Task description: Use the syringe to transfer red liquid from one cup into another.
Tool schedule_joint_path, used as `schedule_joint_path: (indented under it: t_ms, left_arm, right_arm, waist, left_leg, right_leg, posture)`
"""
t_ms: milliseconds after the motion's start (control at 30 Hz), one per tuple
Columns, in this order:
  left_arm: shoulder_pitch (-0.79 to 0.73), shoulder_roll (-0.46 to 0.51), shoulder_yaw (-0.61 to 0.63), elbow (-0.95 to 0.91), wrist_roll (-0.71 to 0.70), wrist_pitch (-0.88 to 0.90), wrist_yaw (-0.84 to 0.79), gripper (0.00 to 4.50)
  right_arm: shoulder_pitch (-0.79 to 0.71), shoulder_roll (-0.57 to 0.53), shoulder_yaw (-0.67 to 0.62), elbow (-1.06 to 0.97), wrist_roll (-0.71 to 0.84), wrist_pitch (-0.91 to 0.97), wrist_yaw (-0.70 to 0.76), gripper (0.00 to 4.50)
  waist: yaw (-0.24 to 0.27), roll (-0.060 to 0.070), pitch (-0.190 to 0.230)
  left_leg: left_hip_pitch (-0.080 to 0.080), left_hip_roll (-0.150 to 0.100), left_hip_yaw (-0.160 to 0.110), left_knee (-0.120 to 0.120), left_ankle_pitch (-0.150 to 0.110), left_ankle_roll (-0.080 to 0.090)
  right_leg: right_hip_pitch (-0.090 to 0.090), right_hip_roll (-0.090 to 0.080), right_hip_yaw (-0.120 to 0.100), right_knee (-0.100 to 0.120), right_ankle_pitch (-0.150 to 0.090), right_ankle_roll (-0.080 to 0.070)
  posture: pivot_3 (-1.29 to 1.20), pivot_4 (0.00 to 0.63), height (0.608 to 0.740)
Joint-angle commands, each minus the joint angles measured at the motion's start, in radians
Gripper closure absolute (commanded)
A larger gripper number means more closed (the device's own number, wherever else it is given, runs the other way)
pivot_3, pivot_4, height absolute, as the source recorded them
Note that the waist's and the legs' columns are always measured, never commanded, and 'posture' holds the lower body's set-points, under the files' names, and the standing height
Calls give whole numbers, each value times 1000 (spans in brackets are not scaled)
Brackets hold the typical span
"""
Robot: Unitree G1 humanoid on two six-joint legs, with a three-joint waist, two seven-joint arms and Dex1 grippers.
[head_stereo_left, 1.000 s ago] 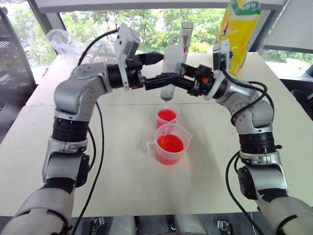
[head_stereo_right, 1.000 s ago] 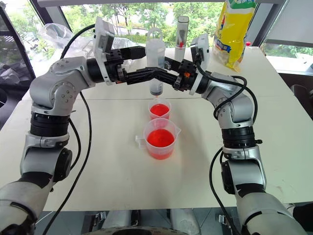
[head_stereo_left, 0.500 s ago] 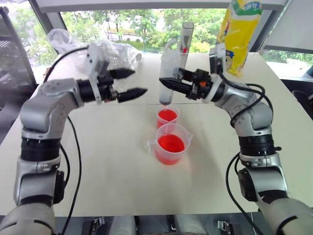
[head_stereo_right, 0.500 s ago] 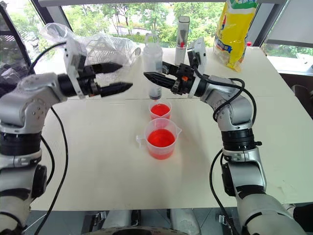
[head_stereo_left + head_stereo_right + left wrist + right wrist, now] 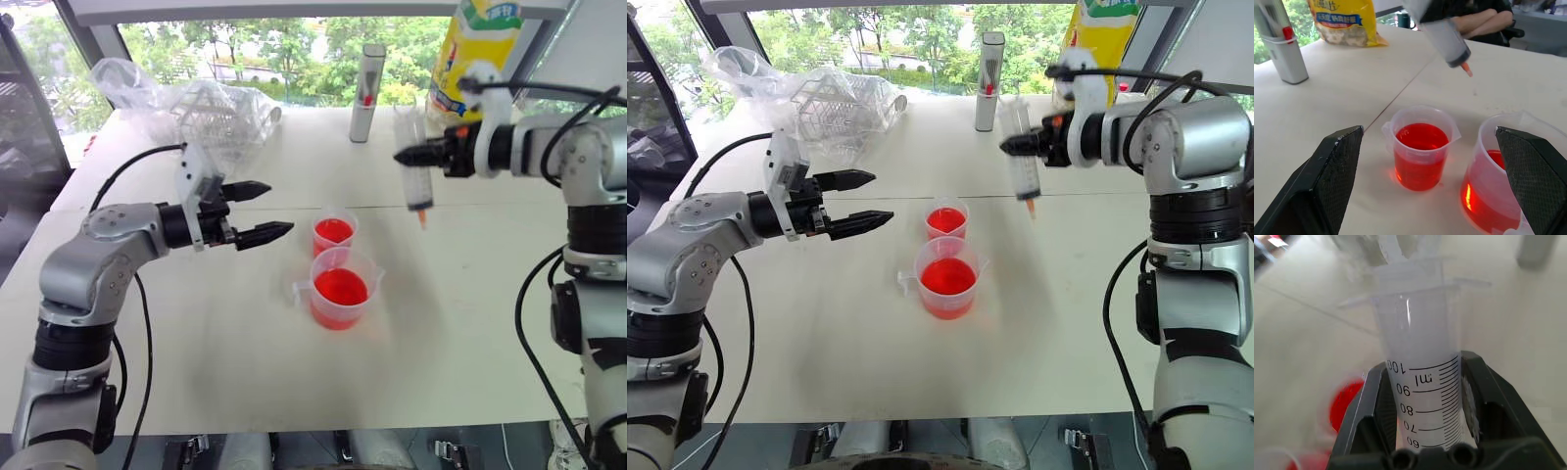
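A wide white table (image 5: 245,372) filled the scene, with a seam running across it behind the cups, and windows full of green trees stood beyond its far edge. On the far side lay a crumpled clear bag (image 5: 186,98) over a wire rack, a tall yellow packet (image 5: 475,54) stood at the far right, and a grey tube (image 5: 367,78) stood upright between them (a person's folded arms showed past the table in the left wrist view). The left gripper (image 5: 257,211) hung level to the left of the cups, its fingers wide apart and holding nothing. The right gripper (image 5: 416,155) was clamped on the syringe (image 5: 1023,162), which hung upright in the air, orange tip down, to the right of the cups and clear of them. The big cup (image 5: 341,287) stood nearest, red liquid (image 5: 340,288) in it, and the small cup (image 5: 334,235) stood just behind it, also holding red.
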Motion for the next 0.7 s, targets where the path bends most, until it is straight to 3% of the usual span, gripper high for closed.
schedule_joint_path:
  t_ms: [33, 233, 500, 700]
  left_arm:
    - [6, 6, 7, -45, -2, -29, 6, 92]
    - [15, 14, 12, -84, -22, -5, 19, 92]
    - [31, 34, 15, -112, -33, 12, 30, 92]
    - [57, 60, 1, -137, -32, 15, 13, 0]
  right_arm:
    - [29, -16, 46, 10, -48, 53, -43, 3062]
    - [64, 83, -10, 184, -110, 177, -169, 3062]
    - [127, 142, -88, 254, -163, 134, -276, 3062]
    - [138, 128, -94, 225, -142, 146, -255, 252]
  waist:
    - [0, 0, 0]
    - [-1, 0, 0]
    - [0, 0, 0]
    - [1, 0, 0]
  left_leg:
    - [0, 0, 0, 0, 0, 0]
    - [-1, 0, 0, 1, 0, 0]
    - [-1, 0, 0, 0, 0, 0]
    - [-1, -1, 0, 1, 0, 0]
  right_leg:
    - [0, 0, 0, 0, 0, 0]
    - [-1, 0, 0, -1, 0, 0]
    - [0, 1, -1, -1, 0, 1]
    - [0, 1, 0, -2, 0, 1]
  posture:
    - [0, 150, 740]
    - [0, 150, 740]
    - [0, 150, 740]
    - [0, 150, 740]
